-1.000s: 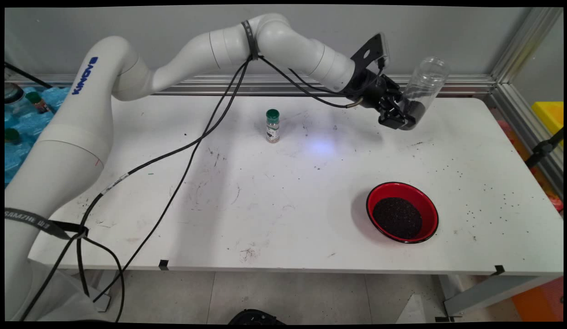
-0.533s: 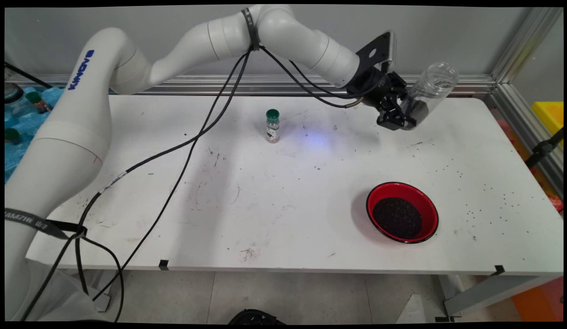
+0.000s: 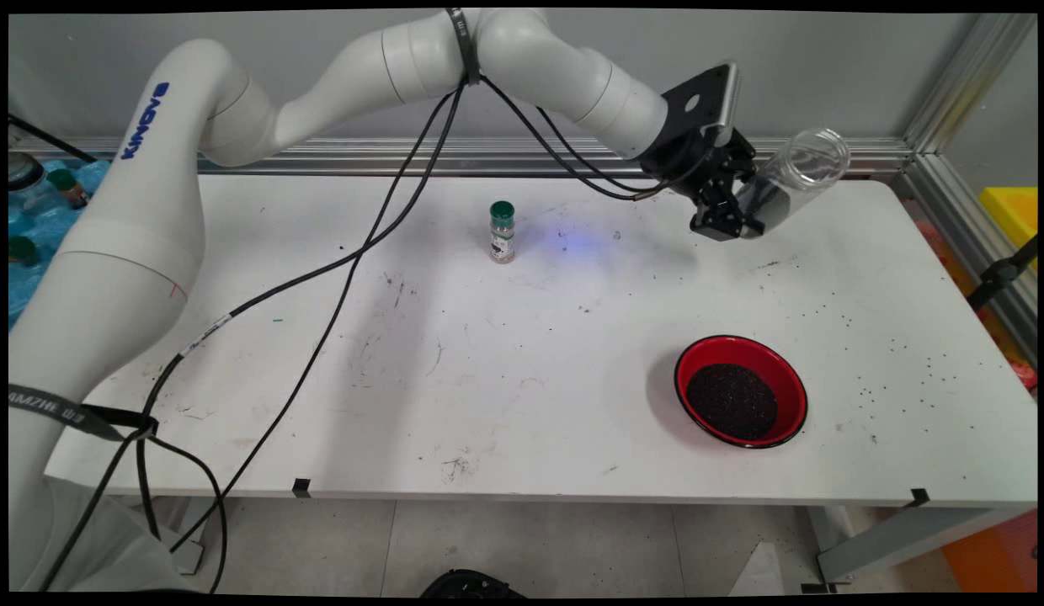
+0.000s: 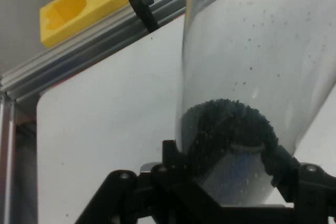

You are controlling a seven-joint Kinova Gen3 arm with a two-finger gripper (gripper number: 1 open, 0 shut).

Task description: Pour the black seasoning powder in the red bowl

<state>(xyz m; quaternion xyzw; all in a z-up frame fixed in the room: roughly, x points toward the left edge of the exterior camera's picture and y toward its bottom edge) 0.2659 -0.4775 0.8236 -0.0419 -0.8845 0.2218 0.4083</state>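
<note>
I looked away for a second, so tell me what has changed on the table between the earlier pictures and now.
The gripper, shut on the clear jar, has tipped it further over, its open mouth swinging right and lower; the dark grains remain at its bottom. The spice bottle and the red bowl of grains stayed put.

The arm's upper link (image 3: 143,118), at the far left, bore the blue lettering KINOVA, seen tilted on its side. A dark strap (image 3: 59,411) round the arm's base at the near left carried pale letters reading roughly "AMZHE". The small green-capped jar's label (image 3: 502,244) was too small to read.
</note>
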